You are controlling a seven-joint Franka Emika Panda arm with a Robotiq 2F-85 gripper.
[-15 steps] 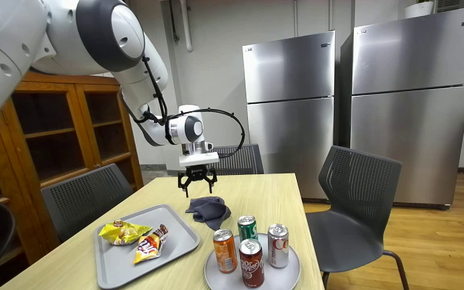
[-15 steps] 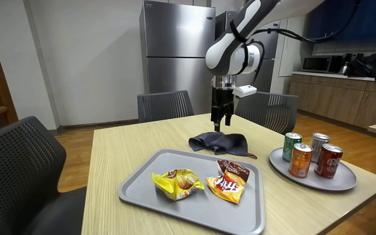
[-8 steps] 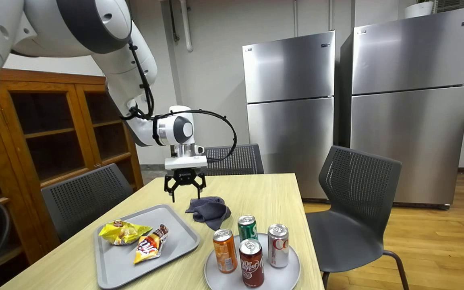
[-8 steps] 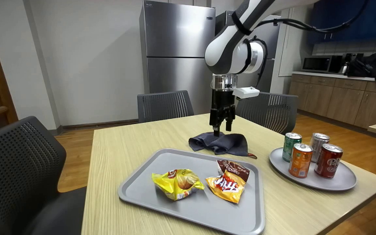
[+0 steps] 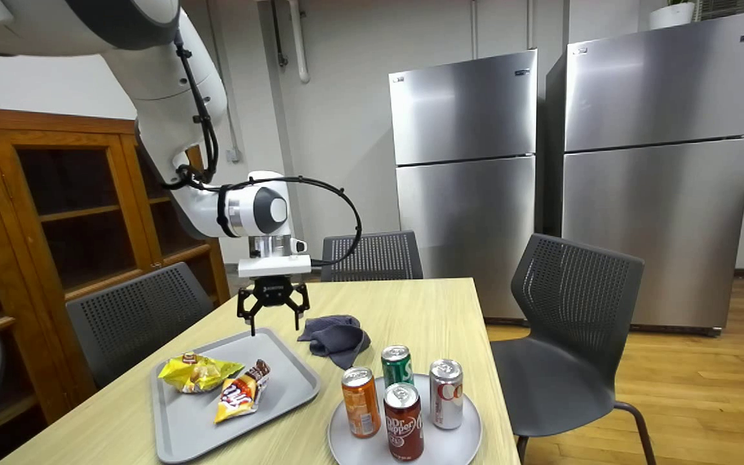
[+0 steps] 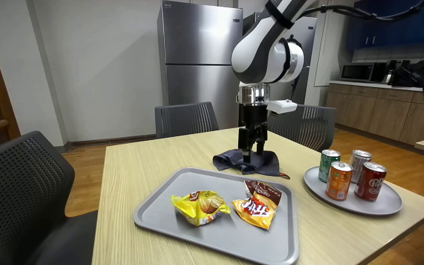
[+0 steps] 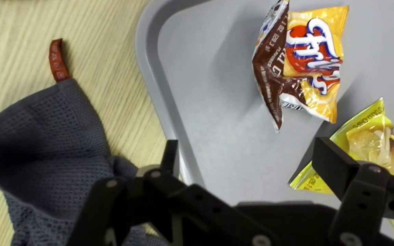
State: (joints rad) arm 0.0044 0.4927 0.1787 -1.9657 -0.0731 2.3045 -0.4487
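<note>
Gray tray (image 7: 214, 136) lies below the gripper (image 5: 275, 330), whose fingers (image 7: 333, 167) stand wide apart; a dark cloth (image 6: 261, 163) sits on the table (image 6: 168, 154) just beside the tray. A Fritos bag (image 7: 298, 68) and a yellow chip bag (image 7: 376, 143) rest on the tray. A plate (image 6: 388, 200) of four cans (image 5: 403, 423) shows only in both exterior views; the cloth's red tag (image 6: 284, 175) shows in the wrist view and in an exterior view.

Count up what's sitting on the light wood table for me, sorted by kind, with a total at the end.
Drink cans: 4 (green can, orange can, silver can, dark red can)
Snack bags: 2 (yellow bag, orange-and-brown bag)
Trays: 1 (gray tray)
Plates: 1 (round plate)
Cloths: 1 (dark cloth)
Total: 9
</note>
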